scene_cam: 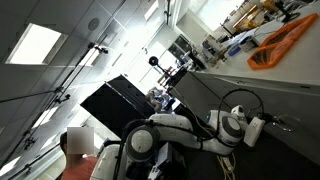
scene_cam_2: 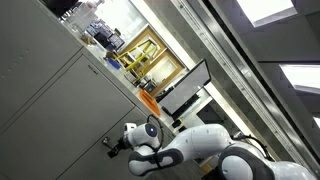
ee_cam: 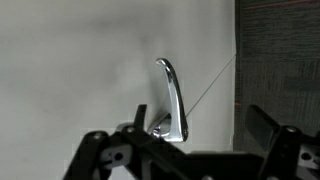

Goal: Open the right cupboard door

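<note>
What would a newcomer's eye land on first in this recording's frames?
In the wrist view, the silver handle stands out on the pale right cupboard door, framed by the open gripper. In an exterior view the white arm reaches toward the grey cupboard fronts.

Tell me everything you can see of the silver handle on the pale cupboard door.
The handle is a slim, shiny silver bar, seemingly metal, curving off the right cupboard door near its edge, beside the darker carpeted floor. It meets the door at its lower end. The gripper stands open astride it; contact cannot be told.
</note>
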Action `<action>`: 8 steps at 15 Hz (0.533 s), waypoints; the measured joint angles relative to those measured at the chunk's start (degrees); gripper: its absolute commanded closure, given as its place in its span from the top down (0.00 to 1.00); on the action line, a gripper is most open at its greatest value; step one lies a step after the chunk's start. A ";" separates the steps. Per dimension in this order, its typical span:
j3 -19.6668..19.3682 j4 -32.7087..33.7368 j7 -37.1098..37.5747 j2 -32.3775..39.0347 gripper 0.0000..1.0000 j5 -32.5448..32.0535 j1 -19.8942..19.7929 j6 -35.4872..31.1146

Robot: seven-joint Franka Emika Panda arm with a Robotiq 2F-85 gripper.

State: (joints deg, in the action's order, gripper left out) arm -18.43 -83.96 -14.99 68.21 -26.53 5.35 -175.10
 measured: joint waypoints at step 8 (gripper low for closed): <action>-3.47 6.05 3.42 6.38 1.00 1.35 1.59 0.00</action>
State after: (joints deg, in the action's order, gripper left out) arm -21.90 -77.91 -11.57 74.59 -25.18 6.93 -175.10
